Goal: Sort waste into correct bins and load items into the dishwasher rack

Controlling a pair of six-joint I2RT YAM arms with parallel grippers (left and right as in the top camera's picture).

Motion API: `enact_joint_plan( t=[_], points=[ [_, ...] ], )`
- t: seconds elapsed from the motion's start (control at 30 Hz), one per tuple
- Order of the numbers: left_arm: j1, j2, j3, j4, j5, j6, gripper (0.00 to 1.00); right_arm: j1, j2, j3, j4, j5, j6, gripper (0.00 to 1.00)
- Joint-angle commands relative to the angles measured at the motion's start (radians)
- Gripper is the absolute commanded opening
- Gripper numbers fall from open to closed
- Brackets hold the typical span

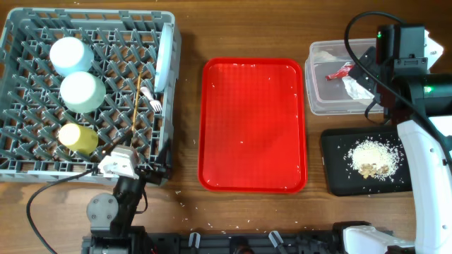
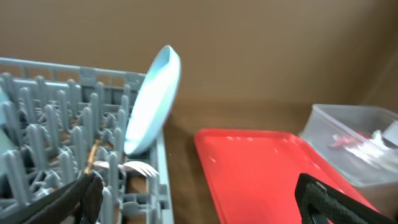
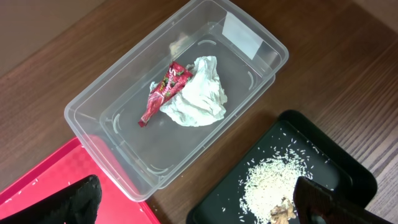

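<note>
Since the large grey lattice plastic rack (image 1: 42,171) at ten o'clock already holds the pale round plate (image 2: 152,99) and small yellow cup (image 1: 78,139), the task looks nearly done. The red crinkled wrapper (image 3: 163,93) and crumpled white napkin (image 3: 196,99) lie touching in the clear rectangular tub (image 3: 81,118) at two o'clock. Beige rice scraps (image 3: 270,183) lie in the shallow black tray (image 3: 348,168) at four. The next move is likely just a withdrawal. The left claw (image 2: 199,202) and right claw (image 3: 199,202) gape wide, empty.

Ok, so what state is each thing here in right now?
Large grey plastic rack: partly loaded.
Pale round plate: standing on edge in rack.
Flat red plastic tray: almost bare.
Clear plastic tub: open, holding red wrapper and white napkin.
Shallow black tray: holding rice scraps.
Left gripper: open, empty.
Right gripper: open, empty.
</note>
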Motion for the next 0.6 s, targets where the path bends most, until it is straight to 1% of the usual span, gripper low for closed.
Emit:
enact_joint_plan(
  t=[0.0,0.07,0.13,0.23,0.33,0.57],
  points=[
    [0.011,-0.014,-0.047,0.076,-0.119,-0.059,1.0,-0.003,0.002,0.011,0.002,0.02,-0.003,1.0],
    [0.011,-0.016,-0.074,0.153,-0.133,-0.063,1.0,-0.003,0.002,0.011,0.002,0.02,-0.003,1.0],
    [0.011,-0.016,-0.074,0.157,-0.151,-0.062,1.0,-0.003,0.002,0.011,0.003,0.02,-0.003,1.0],
    [0.027,-0.016,-0.074,0.118,-0.177,-0.062,1.0,-0.003,0.002,0.011,0.002,0.02,-0.003,1.0],
    [0.043,-0.016,-0.074,0.028,-0.177,-0.062,1.0,-0.003,0.002,0.011,0.002,0.02,-0.003,1.0],
    [0.044,-0.016,-0.074,0.025,-0.177,-0.062,1.0,-0.003,0.002,0.011,0.002,0.02,-0.003,1.0]
  ],
)
